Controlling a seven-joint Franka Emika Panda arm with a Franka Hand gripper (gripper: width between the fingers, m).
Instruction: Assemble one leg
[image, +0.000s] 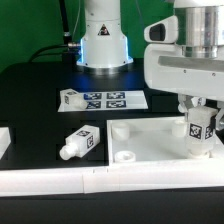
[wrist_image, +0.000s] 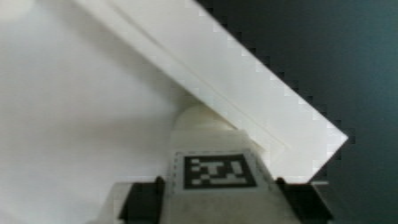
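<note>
White leg (image: 197, 127) sits clamped in the hand (image: 198, 135), its lower end down by the panel (image: 150, 143).

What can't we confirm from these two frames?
- Exterior view: whether the held leg's lower end is seated in the panel socket, seen only from the side.
- Wrist view: seating depth; the leg itself hides the socket, and the picture is blurred.
- Exterior view: tag patterns too small.

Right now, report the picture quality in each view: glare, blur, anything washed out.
Exterior view: the lit ring on the arm's base glows and blooms; the white panel is bright with faint edges; the loose leg and its tags stay readable. Wrist view: soft all over, the panel nearly featureless white; only the tag on the held leg between the fingers is distinct.
</note>
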